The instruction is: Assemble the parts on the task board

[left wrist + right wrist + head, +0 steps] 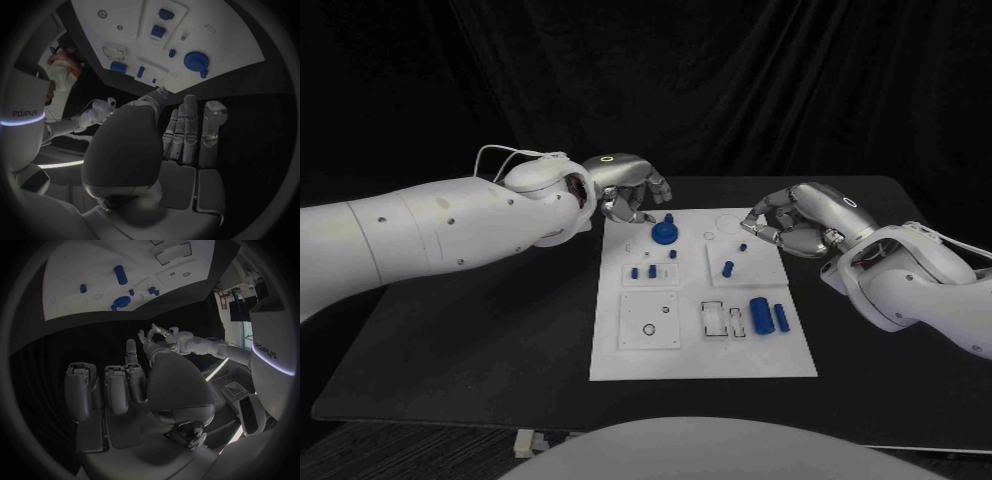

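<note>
Black counter (473, 340) before a dark curtain. White task board (697, 360) lying mid-counter, far edge between both hands. Left hand (629, 190) hovering over the board's far left corner, fingers curled in, holding nothing. Right hand (795, 220) near the far right corner, fingers likewise curled, empty. Blue gear (666, 233) near the far edge; blue cylinder (762, 314) toward the right edge; small blue pegs (646, 271) mid-board.

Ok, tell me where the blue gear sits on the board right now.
In the head view the blue gear sits at the far end of the task board, left of its midline, just beside the left hand.
</note>
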Controlling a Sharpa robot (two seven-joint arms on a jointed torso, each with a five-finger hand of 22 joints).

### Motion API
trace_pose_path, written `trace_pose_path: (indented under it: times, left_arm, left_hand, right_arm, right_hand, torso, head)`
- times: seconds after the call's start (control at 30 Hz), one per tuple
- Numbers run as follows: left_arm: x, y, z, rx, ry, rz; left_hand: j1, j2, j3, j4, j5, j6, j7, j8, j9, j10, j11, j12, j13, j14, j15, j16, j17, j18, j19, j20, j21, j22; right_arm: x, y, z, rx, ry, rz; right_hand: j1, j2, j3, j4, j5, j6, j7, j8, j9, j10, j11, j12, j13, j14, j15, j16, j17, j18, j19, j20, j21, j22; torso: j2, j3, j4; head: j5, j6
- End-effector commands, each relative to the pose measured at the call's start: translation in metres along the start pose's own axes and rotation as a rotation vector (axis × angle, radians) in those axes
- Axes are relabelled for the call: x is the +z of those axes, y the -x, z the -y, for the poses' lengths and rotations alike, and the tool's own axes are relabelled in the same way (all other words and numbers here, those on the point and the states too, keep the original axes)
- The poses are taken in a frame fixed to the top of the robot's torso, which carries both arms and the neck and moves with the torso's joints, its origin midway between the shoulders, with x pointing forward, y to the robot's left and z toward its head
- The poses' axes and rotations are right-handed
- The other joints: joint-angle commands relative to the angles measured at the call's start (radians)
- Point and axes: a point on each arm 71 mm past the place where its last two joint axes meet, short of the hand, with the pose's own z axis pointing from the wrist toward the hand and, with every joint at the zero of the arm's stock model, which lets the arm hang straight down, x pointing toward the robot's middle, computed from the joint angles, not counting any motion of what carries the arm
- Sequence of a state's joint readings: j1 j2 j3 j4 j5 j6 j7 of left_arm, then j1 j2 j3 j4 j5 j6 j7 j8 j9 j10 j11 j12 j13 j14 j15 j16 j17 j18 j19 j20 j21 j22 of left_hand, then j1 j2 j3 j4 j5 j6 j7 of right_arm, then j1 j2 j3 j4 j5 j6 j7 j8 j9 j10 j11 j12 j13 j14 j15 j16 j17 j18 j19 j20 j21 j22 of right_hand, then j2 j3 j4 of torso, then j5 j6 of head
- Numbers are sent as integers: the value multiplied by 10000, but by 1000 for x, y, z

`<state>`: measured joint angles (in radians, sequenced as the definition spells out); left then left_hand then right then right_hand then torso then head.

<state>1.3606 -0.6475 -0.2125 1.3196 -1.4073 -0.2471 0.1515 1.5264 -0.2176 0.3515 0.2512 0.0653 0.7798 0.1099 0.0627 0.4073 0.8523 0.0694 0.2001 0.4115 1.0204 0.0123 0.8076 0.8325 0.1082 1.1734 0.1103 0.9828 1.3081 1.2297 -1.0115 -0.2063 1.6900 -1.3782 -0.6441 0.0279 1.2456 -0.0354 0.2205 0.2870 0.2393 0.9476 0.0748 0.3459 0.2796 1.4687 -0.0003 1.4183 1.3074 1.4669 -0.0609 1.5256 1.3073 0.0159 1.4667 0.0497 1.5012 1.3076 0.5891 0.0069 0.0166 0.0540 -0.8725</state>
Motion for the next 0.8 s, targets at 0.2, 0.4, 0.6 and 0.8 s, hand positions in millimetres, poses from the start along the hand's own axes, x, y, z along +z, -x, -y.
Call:
trace_pose_path:
  times: [0.2, 0.4, 0.6, 0.8]
  left_arm:
    - [19, -33, 18, 2829, -2595, -622]
    - [32, -47, 23, 3094, -2697, -786]
    - [39, -52, 29, 3173, -2834, -563]
    - [44, -57, 30, 3159, -2787, -708]
  left_hand:
    - [572, 157, -713, 216, 173, 1037, -1300, 48, -1298, -551, -770, -132, -1503, 3395, -717, 2868, 1272, -478, 2776, -447, 3272, 1802]
    - [165, 198, -1133, 353, -153, 1497, -1282, 159, -1611, 1, -539, 15, -1892, 3813, -650, 3575, 1706, -557, 3020, -547, 3560, 1911]
    - [300, 279, -1074, 299, -38, 2159, -1116, 355, -1669, 464, -725, 72, -2056, 4015, -766, 3916, 1938, -623, 3188, -582, 3858, 2016]
    - [471, 244, -886, 258, 450, 2507, -985, 365, -1723, 777, -750, 2, -2247, 4147, -837, 4226, 2191, -646, 3253, -647, 3958, 2054]
  right_arm:
    - [1, 5, -4, -76, 588, 571]
    - [1, 6, -5, -64, 728, 667]
    - [2, 5, -4, -60, 721, 624]
    - [3, 3, -4, -42, 697, 504]
  right_hand:
    - [-10, -38, -45, -27, -40, 51, -22, -11, -36, 100, -72, -25, 507, 813, -96, -62, 1581, -6, 774, -84, 140, 2432]
    - [-87, -28, -85, 20, -84, 60, -16, -29, -53, 147, -68, 0, 553, 814, -98, -68, 1565, -14, 790, -93, 169, 2443]
    - [-83, -8, -81, 6, -61, 66, -25, -38, -62, 172, -74, 18, 584, 819, -101, -59, 1580, -20, 801, -97, 191, 2450]
    - [-252, 27, -156, 38, -195, 57, -6, -83, -98, 213, -62, 32, 624, 821, -95, -59, 1571, -20, 803, -99, 193, 2450]
  torso:
    - [1, -6, 3]
    - [2, -8, 1]
    - [2, -14, -4]
    - [-1, -7, 4]
  head:
    - [-18, -1]
    - [-114, -1]
    - [-146, -1]
    - [-146, -1]
